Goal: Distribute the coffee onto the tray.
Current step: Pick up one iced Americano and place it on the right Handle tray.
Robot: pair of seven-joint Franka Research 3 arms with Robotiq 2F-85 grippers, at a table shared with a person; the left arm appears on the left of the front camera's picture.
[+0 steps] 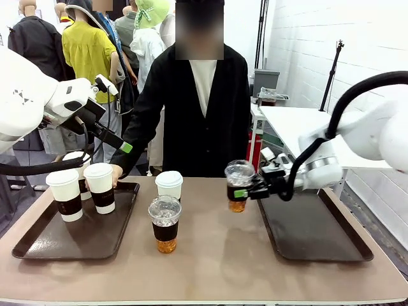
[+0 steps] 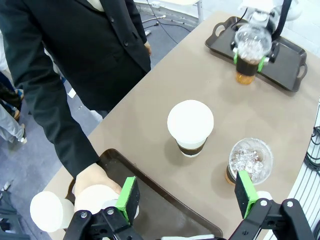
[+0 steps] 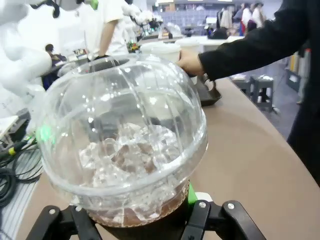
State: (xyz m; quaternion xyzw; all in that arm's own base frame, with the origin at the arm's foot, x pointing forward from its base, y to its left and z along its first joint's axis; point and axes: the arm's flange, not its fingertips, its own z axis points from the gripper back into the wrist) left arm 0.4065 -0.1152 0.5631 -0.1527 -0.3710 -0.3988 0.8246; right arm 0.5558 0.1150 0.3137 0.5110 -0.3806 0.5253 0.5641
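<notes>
Brown iced coffee fills the clear plastic dome-lidded cup (image 1: 238, 185) that the right gripper (image 1: 246, 192) grips in the front view, just left of the dark brown right tray (image 1: 319, 236); a second iced cup (image 1: 165, 224) and a white banded paper cup (image 1: 169, 186) stand on the tan worktop (image 1: 217, 268), three more paper cups (image 1: 65, 194) (image 1: 101, 187) (image 1: 76, 156) on the matching left tray (image 1: 44, 239). The left wrist view shows the left gripper (image 2: 187, 196) over that tray's corner, jaws wide apart and holding nothing, a person's hand (image 2: 92, 180) on one cup. In the right wrist view the right jaws clamp the held cup's lower body.
</notes>
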